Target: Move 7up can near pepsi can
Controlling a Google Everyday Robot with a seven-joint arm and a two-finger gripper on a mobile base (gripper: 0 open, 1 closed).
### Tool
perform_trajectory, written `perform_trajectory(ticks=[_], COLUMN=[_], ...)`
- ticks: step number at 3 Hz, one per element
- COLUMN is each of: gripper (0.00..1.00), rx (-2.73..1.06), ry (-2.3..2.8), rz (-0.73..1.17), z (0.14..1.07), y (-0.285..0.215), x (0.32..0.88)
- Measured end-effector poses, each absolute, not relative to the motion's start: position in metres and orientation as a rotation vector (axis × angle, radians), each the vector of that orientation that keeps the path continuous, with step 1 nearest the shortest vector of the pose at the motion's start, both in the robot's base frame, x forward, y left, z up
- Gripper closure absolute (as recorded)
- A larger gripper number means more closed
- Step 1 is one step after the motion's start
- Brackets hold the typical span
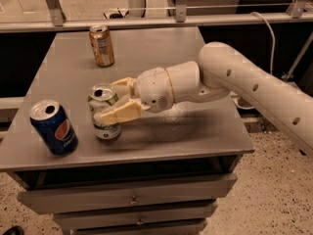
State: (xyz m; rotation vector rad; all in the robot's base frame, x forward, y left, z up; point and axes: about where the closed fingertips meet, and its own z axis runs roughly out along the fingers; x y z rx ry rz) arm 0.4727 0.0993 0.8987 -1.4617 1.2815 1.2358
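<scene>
Grey metal forms the table (161,48), which fills most of the frame; we note drawer fronts (132,199) along its lower edge and a speckled floor (274,190) at lower right.

The white arm (254,89) enters from the right edge and reaches leftward across the centre of the tabletop. A dark shadow lies on the surface beneath it.

The gripper (110,101) sits left of centre, at the end of the arm. Its two cream fingers (120,112) are closed around the 7up can (108,129), one on the far side near the rim and one across the near side of the body.

The pepsi can (54,128) stands upright at the lower left of the tabletop, close to the front edge, its round logo facing the camera.

The 7up can is upright in the grip, left of centre, just to the right of the pepsi can, with a narrow gap between the two. We cannot tell whether its base rests on the table or sits slightly above it.

The orange-gold can (101,45) stands upright in the upper left of the tabletop, well apart from the other two cans.
</scene>
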Motion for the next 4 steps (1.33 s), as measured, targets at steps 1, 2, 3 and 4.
perform_trajectory(ticks=[1,2,3,4], gripper=[0.84,0.59,0.36,0.13], rx=[-1.504,-1.527,-1.528,-1.527], ry=[1.247,1.219,1.217,1.221], rz=[1.236,1.242,1.263,1.274], z=[0.896,0.896,0.892,0.886], y=[0.117,0.132,0.14,0.145], x=[0.469,0.466,0.463,0.462])
